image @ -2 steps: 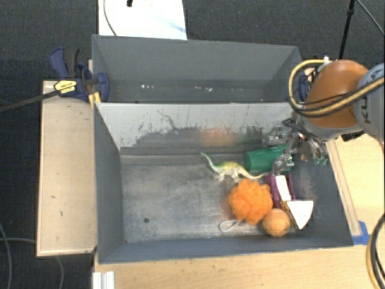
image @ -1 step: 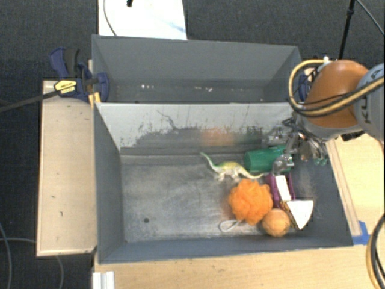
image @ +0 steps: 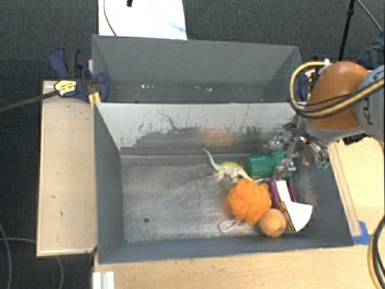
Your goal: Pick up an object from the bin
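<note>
The gripper (image: 290, 160) sits low at the right of the bin (image: 162, 191), at the right end of a green block (image: 263, 165) by the far wall; whether it is clenched or released cannot be told; the step appears to be the approach to a grasp; the next move calls for a firm clamp on the block, then a lift clear of the toy dinosaur (image: 227, 169) to its left and the orange pom-pom (image: 248, 200) on its near side.

The bin (image: 162, 197) is dull grey, its back wall streaked with paler scuffs. The toy dinosaur (image: 227, 169) is pale yellow-green, the block (image: 266, 165) deep green, the fluffy ball (image: 248, 201) bright orange, the smooth ball (image: 272, 224) tan-peach, the flat piece (image: 300, 214) white. The wrist cover (image: 337, 92) is glossy orange-brown
</note>
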Motion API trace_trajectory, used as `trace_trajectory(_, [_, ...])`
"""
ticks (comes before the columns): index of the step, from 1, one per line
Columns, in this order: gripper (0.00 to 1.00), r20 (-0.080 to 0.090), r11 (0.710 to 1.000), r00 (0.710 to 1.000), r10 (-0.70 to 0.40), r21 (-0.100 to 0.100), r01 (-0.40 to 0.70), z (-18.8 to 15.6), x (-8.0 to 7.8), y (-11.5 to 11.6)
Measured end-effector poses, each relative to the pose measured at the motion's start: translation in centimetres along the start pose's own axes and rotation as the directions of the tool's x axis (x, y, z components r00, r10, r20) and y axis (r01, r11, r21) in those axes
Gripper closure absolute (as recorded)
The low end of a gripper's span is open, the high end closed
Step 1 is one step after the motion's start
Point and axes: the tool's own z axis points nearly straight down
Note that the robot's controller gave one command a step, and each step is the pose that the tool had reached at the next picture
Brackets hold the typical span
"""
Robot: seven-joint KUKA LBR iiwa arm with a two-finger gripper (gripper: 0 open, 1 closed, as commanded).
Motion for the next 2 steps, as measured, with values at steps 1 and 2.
trace_trajectory(1, [1.0, -0.031, 1.0, 0.999, -0.025, -0.003, 0.025, -5.0, 1.5, 2.1])
trace_trajectory(2, [1.0, -0.03, 0.999, 0.999, -0.032, -0.003, 0.032, -11.9, 2.7, 3.3])
